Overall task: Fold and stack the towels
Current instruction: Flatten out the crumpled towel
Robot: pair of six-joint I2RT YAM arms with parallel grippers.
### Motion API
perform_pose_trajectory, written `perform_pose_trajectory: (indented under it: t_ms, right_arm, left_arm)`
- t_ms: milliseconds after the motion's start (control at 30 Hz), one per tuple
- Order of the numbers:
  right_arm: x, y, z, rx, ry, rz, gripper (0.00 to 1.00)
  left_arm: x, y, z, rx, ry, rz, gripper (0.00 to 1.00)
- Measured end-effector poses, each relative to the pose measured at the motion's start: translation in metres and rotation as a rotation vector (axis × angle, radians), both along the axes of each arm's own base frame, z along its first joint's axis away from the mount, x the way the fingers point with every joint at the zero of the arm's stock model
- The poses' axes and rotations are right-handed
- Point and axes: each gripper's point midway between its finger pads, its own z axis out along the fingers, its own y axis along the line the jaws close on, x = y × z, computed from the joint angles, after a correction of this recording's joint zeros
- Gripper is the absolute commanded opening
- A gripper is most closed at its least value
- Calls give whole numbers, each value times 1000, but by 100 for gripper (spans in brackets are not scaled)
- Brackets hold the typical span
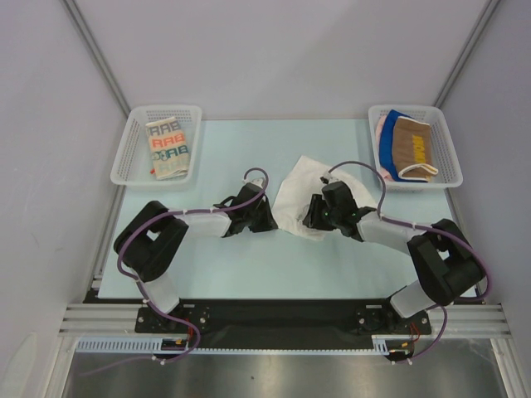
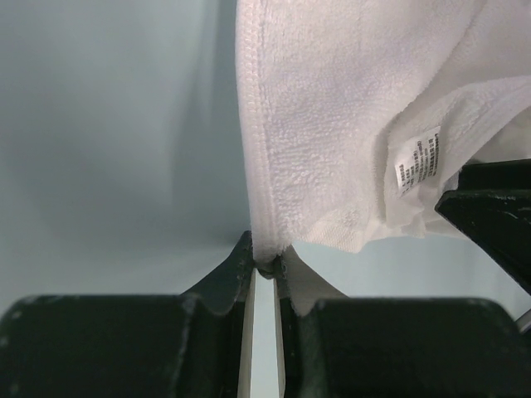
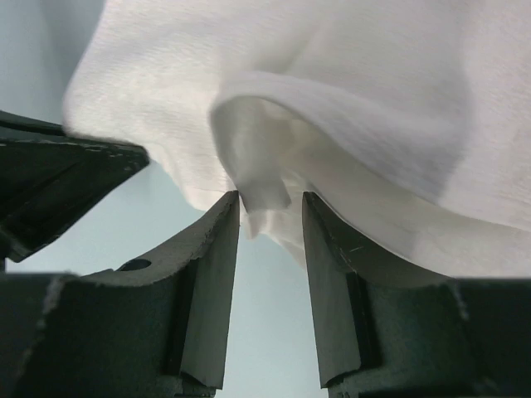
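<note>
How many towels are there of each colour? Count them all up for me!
White towel: 1
Cream towel with letters: 1
Brown towel: 1
Blue towel: 1
Pink towel: 1
Total: 5

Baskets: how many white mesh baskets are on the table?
2. The left basket is at the far left corner, holding a lettered towel; the right basket at the far right corner, holding several coloured towels. None seems hidden.
</note>
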Motion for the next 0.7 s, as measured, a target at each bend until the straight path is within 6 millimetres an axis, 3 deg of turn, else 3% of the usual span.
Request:
perform_pose_trajectory:
  t_ms: [333, 700]
  right_arm:
    - [10, 28, 27, -87, -105, 73, 43]
    - [7, 21, 14, -314, -86, 79, 48]
  left_arm:
    - [0, 0, 0, 2, -2, -6, 0]
    - [0, 0, 0, 0, -1, -6, 0]
